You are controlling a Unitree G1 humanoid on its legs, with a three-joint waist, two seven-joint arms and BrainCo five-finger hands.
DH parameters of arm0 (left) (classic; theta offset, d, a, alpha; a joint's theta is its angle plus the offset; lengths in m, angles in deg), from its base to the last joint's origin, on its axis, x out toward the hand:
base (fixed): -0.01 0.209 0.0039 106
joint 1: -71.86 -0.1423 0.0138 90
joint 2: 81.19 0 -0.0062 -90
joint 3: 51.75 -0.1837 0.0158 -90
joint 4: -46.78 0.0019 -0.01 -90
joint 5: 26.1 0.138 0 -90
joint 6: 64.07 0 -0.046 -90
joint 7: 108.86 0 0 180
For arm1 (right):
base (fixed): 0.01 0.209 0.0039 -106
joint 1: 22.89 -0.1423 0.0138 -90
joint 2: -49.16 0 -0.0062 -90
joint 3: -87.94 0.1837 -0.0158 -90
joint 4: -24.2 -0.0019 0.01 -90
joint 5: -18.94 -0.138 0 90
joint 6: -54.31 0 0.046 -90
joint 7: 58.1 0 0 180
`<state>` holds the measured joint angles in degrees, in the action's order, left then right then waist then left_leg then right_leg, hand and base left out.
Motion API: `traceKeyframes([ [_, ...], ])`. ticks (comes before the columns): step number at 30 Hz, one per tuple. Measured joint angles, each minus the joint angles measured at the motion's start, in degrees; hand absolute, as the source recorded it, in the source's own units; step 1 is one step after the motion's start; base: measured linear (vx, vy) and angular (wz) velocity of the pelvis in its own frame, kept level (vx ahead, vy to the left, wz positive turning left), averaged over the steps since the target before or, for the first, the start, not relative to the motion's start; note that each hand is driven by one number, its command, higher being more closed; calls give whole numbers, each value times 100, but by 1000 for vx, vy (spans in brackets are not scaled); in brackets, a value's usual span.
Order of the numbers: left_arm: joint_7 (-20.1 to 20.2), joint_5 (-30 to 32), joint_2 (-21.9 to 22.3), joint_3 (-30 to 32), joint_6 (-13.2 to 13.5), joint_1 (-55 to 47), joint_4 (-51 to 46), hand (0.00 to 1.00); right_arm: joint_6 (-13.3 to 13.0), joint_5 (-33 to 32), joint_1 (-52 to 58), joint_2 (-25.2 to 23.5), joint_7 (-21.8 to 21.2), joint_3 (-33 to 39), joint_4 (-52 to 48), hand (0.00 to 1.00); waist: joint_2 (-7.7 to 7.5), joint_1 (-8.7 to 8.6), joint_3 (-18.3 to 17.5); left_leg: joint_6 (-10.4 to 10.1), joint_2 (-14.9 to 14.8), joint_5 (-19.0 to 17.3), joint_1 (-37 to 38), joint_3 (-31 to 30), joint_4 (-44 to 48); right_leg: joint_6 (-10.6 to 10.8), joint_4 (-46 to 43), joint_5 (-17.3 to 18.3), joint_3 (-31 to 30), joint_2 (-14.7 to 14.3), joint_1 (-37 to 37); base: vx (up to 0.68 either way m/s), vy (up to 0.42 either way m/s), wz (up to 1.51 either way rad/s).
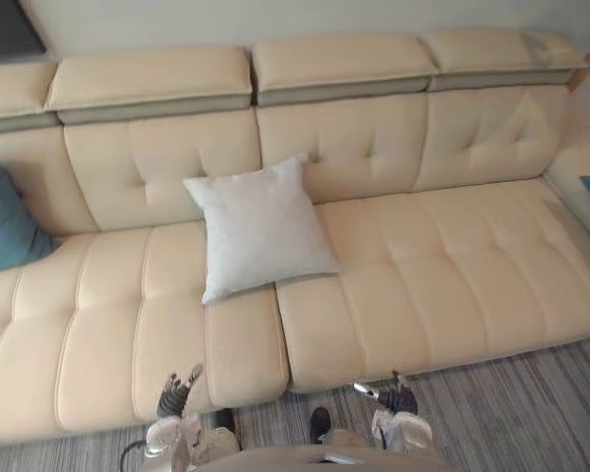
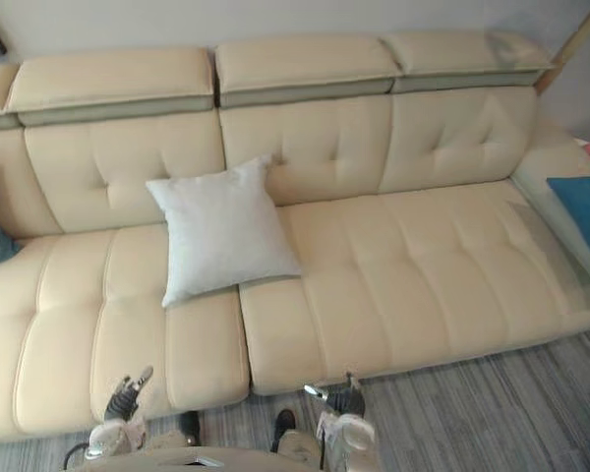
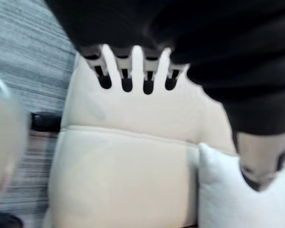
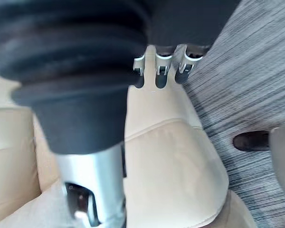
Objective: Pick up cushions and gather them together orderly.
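Left eye view: a long cream sofa [image 1: 442, 256] runs across the room against a pale wall [image 1: 275, 18]. It has a tufted back, and a row of padded headrests [image 1: 344, 61] runs along the top. Its seat is split into sections by a seam near the middle. A grey striped floor [image 1: 511, 403] lies in front of it.

The left hand [image 1: 177, 391] hangs low over the seat's front edge, fingers straight and spread a little, thumb apart, with nothing in it. In its wrist view the fingers [image 3: 126, 76] point over the bare seat. The right hand [image 1: 393, 395] hangs at the same height, over the floor just off the seat's front edge. Its fingers are loose and uncurled and it too holds nothing.

The white cushion [image 1: 261, 228] stands well ahead of both hands, slightly nearer the left hand. It leans on the sofa back, with its lower edge on the seat beside the seam. Neither hand touches it.

A blue cushion [image 1: 5, 221] rests far out to the left hand's outer side, against the sofa's end. A second blue cushion [image 2: 585, 211] lies far beyond the right hand's outer side, on the sofa's other end. All three cushions are well apart.
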<state>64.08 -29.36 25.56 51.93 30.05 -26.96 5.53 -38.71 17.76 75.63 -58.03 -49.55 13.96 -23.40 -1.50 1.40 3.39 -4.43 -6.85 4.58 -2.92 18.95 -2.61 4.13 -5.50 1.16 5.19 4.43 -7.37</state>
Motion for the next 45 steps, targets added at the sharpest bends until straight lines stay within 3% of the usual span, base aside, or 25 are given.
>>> traceKeyframes([
  [4,-34,193,-208,168,-73,145,432,0,97,5,-280,36,16,112,395,0,-69,36,52,32,42,-19,61,384,22,65,294,-370,-409,-51,0,-5,40,-54],
  [6,-58,234,-306,403,-83,269,414,0,95,17,-336,24,17,57,403,0,-182,14,113,243,29,-325,-265,425,642,152,321,-643,-480,-10,-134,-65,35,-49],
  [7,-99,232,-290,543,-94,309,410,0,91,33,-419,109,13,-24,428,0,-91,101,105,474,-62,-482,-519,216,836,285,536,-934,-525,-64,-167,-152,47,-58],
  [8,-101,232,-262,639,-94,320,396,0,84,46,-511,144,18,-15,474,0,-4,113,117,464,-172,-516,-628,244,933,242,450,-911,-458,-59,-217,-142,75,-19],
  [9,-136,220,-291,710,-98,355,354,0,88,45,-616,193,19,-5,606,0,96,56,175,423,-237,-418,-726,155,1021,-192,-1248,119,48,0,-490,-110,71,38],
  [10,-148,214,-355,699,-90,351,334,0,93,46,-588,196,19,5,782,0,128,63,196,441,-229,-320,-658,2,981,-54,-2285,605,249,103,-425,-28,40,66],
  [12,-191,162,-461,731,-106,282,345,0,103,46,-531,120,16,2,1042,0,-14,170,108,435,-166,-95,-697,-95,908,163,-2847,969,314,254,51,-81,-62,51],
  [14,-254,111,-464,728,-108,274,353,0,101,47,-675,105,19,-10,1054,0,-145,297,45,403,-139,83,-1030,-146,985,179,-2088,1062,270,311,430,-189,-138,9],
  [15,-263,105,-408,682,-122,350,377,0,80,46,-895,160,28,-10,1028,0,-171,334,43,365,-181,285,-1319,-164,988,147,-1358,1212,370,158,552,-295,-158,-19],
  [17,-264,105,-162,559,-123,434,408,0,67,44,-1145,280,41,-3,1002,0,86,363,230,304,-298,624,-1524,-201,827,85,-733,1314,565,-19,663,-366,-144,4],
  [18,-265,104,77,426,-144,513,509,0,83,44,-1144,378,56,4,1000,0,335,292,375,228,-390,785,-1479,-309,628,18,-720,1232,806,-158,737,-422,-96,53],
  [19,-261,112,200,338,-145,567,502,0,121,45,-1008,410,81,68,1033,0,395,264,382,123,-417,671,-1406,-227,545,-77,-770,1237,978,-124,719,-453,-78,59],
  [20,-266,118,190,337,-144,569,469,0,142,44,-950,400,84,113,1032,0,383,253,383,64,-416,613,-1382,-145,581,-84,-803,1241,1018,-92,730,-351,-44,54],
  [21,-265,117,162,298,-144,564,454,0,196,39,-810,336,121,218,1031,0,319,193,383,142,-330,417,-1296,-107,1045,-115,-893,1214,1133,88,702,-269,-7,38],
  [23,-264,114,167,279,-143,554,450,0,201,34,-740,355,190,274,1029,0,297,144,368,182,-250,-137,-1226,-262,1691,-95,-1014,1167,1142,225,556,-166,44,22],
  [25,-255,112,149,255,-143,564,462,0,207,34,-687,333,187,395,1044,0,256,137,376,100,-180,-1095,-1060,-623,2449,-3,-1039,983,1053,354,341,-198,190,0],
  [27,-248,112,126,267,-145,530,529,0,207,36,-671,262,183,527,1083,0,192,128,410,-8,-57,-1311,-745,-740,2088,94,-902,808,937,385,343,-105,144,-11],
  [28,-248,111,99,267,-146,542,556,0,212,36,-655,249,183,552,1094,0,178,121,389,45,14,-1159,-658,-686,1915,94,-822,742,869,416,369,-117,122,-33],
  [29,-251,109,-48,246,-155,460,596,0,219,38,-639,66,151,558,1144,0,-47,114,257,66,186,-951,-457,-486,1353,101,-475,542,737,460,371,-137,142,-35],
  [31,-244,113,-187,186,-168,382,640,0,233,37,-640,-66,139,560,1308,0,-222,30,141,93,377,-771,-309,-433,879,98,-182,310,639,533,382,-118,166,-26],
  [33,-200,123,-261,145,-175,359,741,0,237,43,-509,-79,130,572,1326,0,-317,-10,77,114,584,-707,70,-417,367,41,36,183,464,586,552,-57,147,-19],
  [41,-7,130,-301,89,-180,361,1064,0,292,51,-460,-21,27,742,1494,0,-207,-129,-38,117,787,-560,612,-230,-190,54,245,22,-49,581,626,2,76,-34],
  [45,-2,133,-310,85,-188,367,1110,0,322,51,-502,-19,23,759,1494,0,-157,-149,-27,149,753,-616,821,256,-132,48,315,-146,-736,411,512,46,25,-95],
])
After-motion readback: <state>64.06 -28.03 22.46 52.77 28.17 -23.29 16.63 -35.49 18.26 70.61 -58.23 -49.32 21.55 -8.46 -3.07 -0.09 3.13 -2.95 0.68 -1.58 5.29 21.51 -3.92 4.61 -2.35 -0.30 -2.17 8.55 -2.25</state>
